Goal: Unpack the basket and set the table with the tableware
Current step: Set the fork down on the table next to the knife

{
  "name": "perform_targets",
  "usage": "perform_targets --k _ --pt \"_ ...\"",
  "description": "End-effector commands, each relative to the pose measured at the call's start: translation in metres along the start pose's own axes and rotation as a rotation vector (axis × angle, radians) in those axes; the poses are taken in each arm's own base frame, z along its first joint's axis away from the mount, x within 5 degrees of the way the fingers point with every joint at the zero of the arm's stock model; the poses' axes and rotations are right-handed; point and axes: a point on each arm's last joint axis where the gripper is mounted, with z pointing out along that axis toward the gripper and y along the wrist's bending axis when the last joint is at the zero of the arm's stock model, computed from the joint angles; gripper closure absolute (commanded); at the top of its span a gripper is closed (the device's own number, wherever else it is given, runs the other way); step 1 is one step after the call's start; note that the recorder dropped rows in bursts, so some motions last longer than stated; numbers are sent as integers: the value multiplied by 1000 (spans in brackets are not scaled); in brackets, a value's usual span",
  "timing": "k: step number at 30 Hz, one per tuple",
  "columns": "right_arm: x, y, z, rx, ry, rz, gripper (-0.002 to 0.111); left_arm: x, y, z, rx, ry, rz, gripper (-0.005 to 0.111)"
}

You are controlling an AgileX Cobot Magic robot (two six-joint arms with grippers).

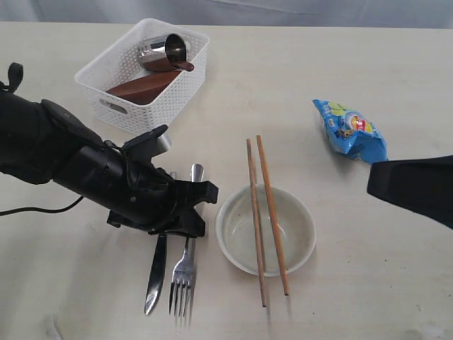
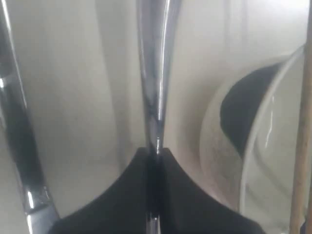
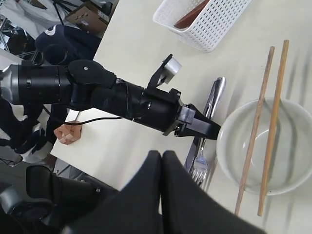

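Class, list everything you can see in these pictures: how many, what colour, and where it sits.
basket: one, white, upper left of the exterior view
cup: one, steel, on its side in the basket
saucer: one, brown, leaning in the basket
spoon: one, dark red-brown, partly hidden by the cup
bowl: one, cream, mid-table
chopsticks: two, wooden, across the bowl
fork: one, steel, left of the bowl
knife: one, steel, left of the fork
snack bag: one, blue, right side
table: one, pale beige
left gripper: black, shut on the fork's handle
right gripper: black, shut, empty
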Motion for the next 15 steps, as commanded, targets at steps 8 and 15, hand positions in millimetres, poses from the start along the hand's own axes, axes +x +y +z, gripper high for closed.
perform_targets --k 8,15 --pt "0 -2 -2 12 -7 -14 109 -2 -1 1 -12 -17 3 106" --pt "0 -2 -2 12 -8 -10 109 -3 1 0 -26 -34 -22 83"
